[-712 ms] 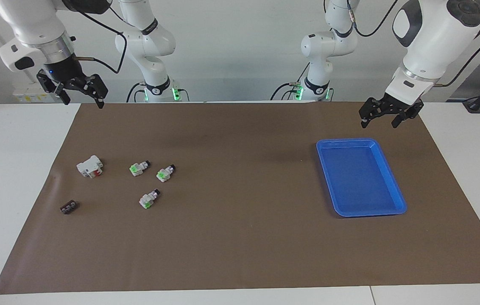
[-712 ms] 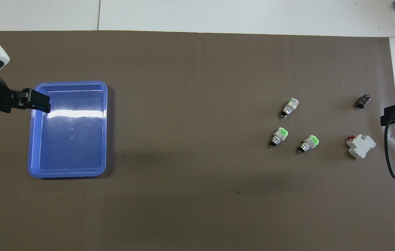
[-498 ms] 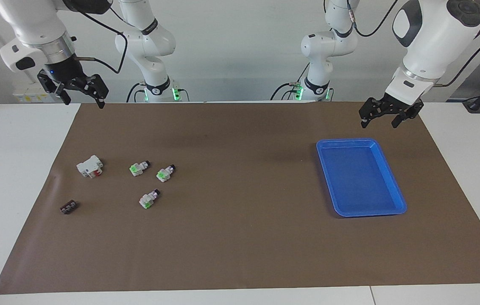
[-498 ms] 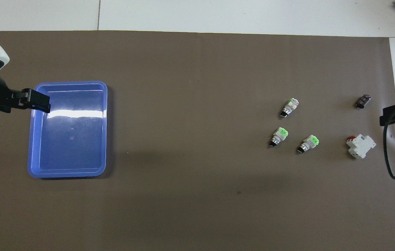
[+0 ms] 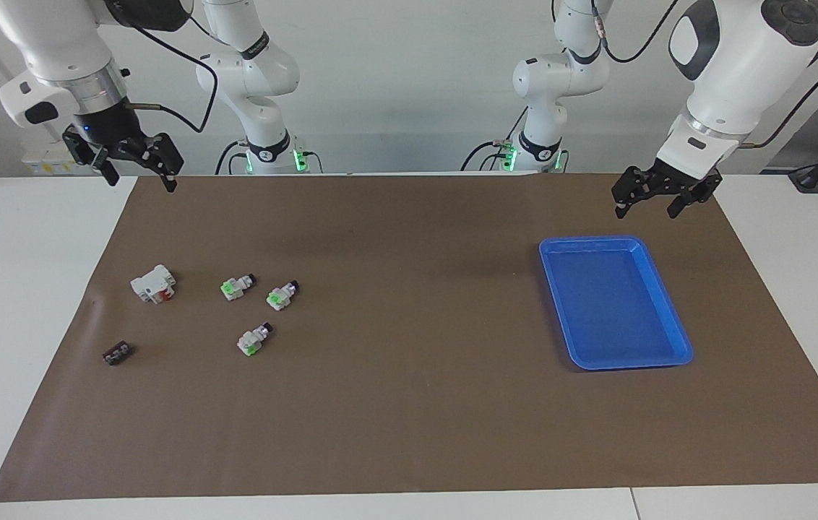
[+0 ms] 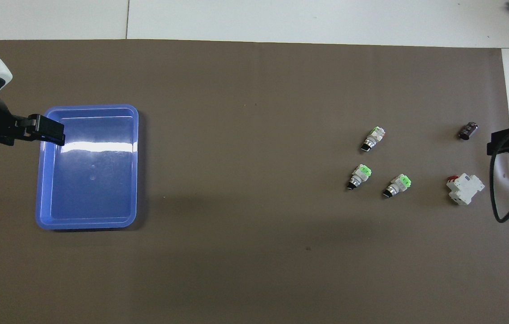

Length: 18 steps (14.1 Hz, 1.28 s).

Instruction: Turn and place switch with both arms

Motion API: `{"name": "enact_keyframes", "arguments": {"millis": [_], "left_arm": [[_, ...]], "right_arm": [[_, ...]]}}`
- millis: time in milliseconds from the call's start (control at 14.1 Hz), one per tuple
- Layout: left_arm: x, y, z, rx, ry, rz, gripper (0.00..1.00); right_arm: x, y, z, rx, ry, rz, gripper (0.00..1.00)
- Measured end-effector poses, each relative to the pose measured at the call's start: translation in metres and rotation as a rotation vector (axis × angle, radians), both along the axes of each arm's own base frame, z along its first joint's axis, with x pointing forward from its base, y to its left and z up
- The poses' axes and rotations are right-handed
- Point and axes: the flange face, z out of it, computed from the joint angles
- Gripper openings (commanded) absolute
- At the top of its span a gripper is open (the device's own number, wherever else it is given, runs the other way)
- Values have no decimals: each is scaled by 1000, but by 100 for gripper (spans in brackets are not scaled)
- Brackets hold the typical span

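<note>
The right pincer [image 5: 136, 165], spread and empty, has drifted slightly toward the counter's edge at its own end, high over the mat's corner nearest the robots; no approach has begun. The left pincer [image 5: 658, 198], also spread, waits unmoved over the mat by the blue tray [image 5: 669, 318]. The three switches [image 5: 238, 287] [image 5: 282, 295] [image 5: 254, 339] lie untouched toward the right arm's end, beside the white block [image 5: 153, 283].

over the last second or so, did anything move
Only the right gripper: open and empty, it drifted slightly over the mat's corner nearest the robots. The left gripper kept open above the mat beside the blue tray. The three switches lay untouched.
</note>
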Motion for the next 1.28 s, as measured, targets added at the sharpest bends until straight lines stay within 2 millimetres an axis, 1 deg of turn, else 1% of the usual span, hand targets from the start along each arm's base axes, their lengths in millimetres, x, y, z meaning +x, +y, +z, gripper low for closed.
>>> {"name": "enact_keyframes", "arguments": {"millis": [71,142,213,427,640,712,854,925,996,1139,1281], "left_arm": [[0,0,0,0,0,0,100],[0,0,0,0,0,0,100],[0,0,0,0,0,0,100],[0,0,0,0,0,0,100],[0,0,0,0,0,0,100],[0,0,0,0,0,0,100],[0,0,0,0,0,0,100],[0,0,0,0,0,0,100],[0,0,0,0,0,0,100],[0,0,0,0,0,0,100],[0,0,0,0,0,0,100]], "right_arm": [[4,6,-9,2,-15,-39,100],[9,19,-23,4,-30,-72,100],[13,36,-43,7,-41,-101,100],[23,82,-121,13,-44,-216,100],[38,115,-213,12,-38,-349,100],[40,122,-242,10,-33,-374,100],[36,124,-282,2,-13,-414,100],[32,123,-296,0,-6,-435,100],[27,123,-305,2,-6,-458,100],[22,127,-314,22,-7,-501,100],[19,130,-318,44,3,-535,100]]}}
